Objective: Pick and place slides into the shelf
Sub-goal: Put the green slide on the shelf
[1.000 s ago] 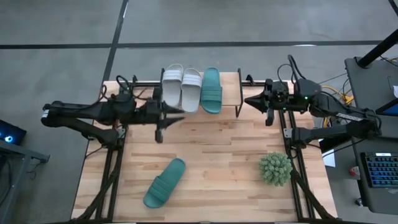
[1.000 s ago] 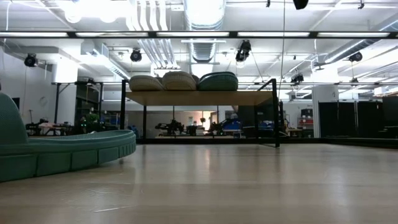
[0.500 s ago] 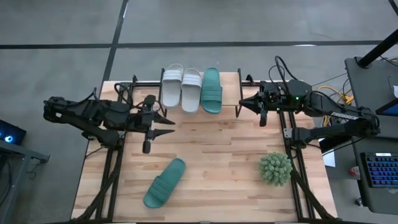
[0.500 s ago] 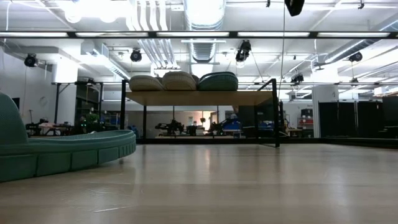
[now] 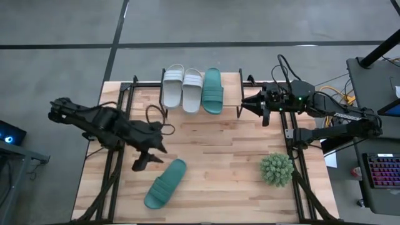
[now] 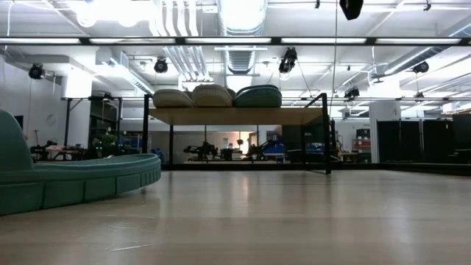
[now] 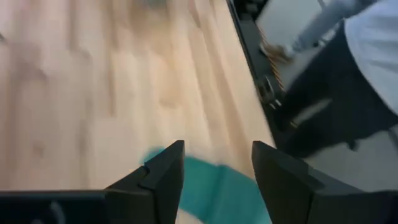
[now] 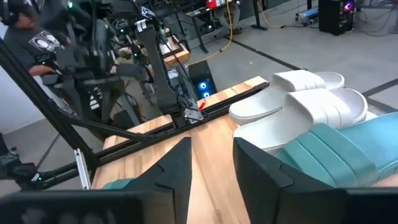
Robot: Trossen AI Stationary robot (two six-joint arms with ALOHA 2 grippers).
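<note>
High view: left hand [image 5: 145, 159], fingers spread and empty, hangs just beside the loose teal slide [image 5: 165, 184].

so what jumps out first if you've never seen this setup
Three slides sit lined up on the shelf at the table's far edge: two white ones and a teal one. The other teal slide lies alone near the front, with the left end effector open beside it. A spiky green plant ball sits front right.

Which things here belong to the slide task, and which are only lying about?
Job: two pale grey-white foam slides and one teal foam slide on the small wooden shelf; second teal slide on the table.
Lying about: spiky green plant ball.
</note>
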